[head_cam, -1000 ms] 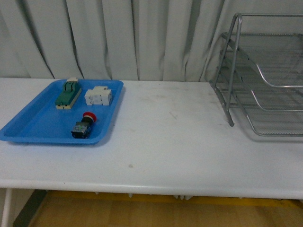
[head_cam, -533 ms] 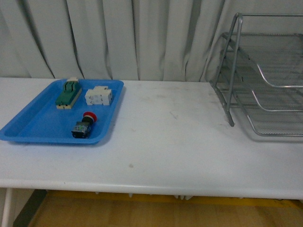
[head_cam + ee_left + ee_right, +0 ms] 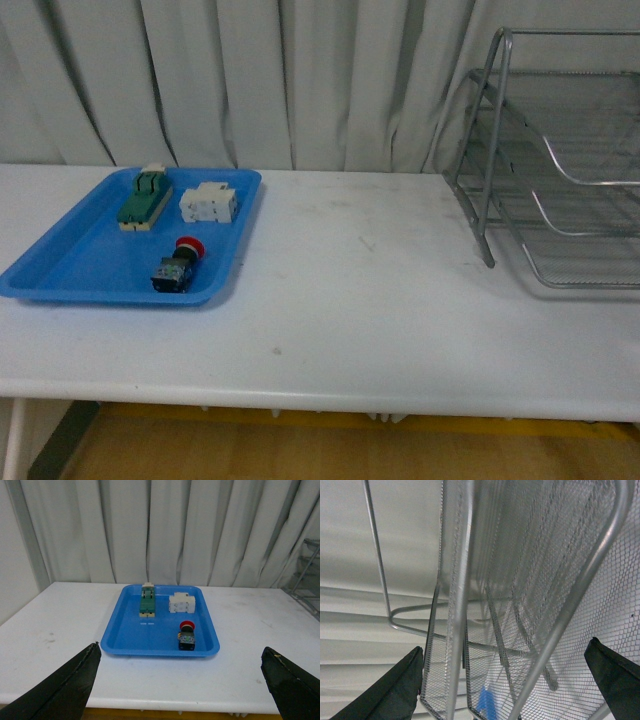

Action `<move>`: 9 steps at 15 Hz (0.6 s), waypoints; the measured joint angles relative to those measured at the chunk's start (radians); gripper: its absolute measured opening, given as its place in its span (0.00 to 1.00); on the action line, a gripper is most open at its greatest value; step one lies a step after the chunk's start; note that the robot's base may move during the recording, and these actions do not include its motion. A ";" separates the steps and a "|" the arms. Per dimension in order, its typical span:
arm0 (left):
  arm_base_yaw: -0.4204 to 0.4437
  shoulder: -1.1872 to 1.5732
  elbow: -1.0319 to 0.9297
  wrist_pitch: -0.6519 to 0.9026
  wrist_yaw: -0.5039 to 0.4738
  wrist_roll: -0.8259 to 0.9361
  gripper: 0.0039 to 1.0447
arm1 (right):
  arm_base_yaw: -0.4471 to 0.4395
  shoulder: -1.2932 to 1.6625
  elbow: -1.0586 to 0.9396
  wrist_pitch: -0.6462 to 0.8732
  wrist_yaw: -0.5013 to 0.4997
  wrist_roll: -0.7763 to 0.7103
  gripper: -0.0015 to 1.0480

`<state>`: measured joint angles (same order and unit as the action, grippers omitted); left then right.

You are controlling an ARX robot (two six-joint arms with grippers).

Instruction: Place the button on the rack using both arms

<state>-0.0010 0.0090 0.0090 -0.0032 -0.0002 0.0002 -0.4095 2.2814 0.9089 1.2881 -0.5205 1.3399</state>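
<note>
The button, red cap on a black body, lies in the near right part of the blue tray at the table's left. It also shows in the left wrist view. The silver wire-mesh rack stands at the table's right. My left gripper is open and empty, held back from the table's front edge, facing the tray. My right gripper is open and empty, right up against the rack's mesh. Neither arm shows in the front view.
In the tray lie a green-and-cream switch block and a white terminal block, behind the button. White curtains hang behind the table. The white table lies between tray and rack.
</note>
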 joint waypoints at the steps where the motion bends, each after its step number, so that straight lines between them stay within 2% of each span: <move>1: 0.000 0.000 0.000 0.000 0.000 0.000 0.94 | 0.009 0.014 0.000 -0.001 0.000 0.006 0.94; 5: 0.000 0.000 0.000 0.000 0.000 0.000 0.94 | 0.051 0.066 -0.018 -0.003 -0.001 0.019 0.94; 9: 0.000 0.000 0.000 0.000 0.000 0.000 0.94 | 0.047 0.093 0.008 -0.005 -0.004 0.021 0.94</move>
<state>-0.0010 0.0090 0.0090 -0.0032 -0.0002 0.0002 -0.3630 2.3749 0.9169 1.2827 -0.5247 1.3609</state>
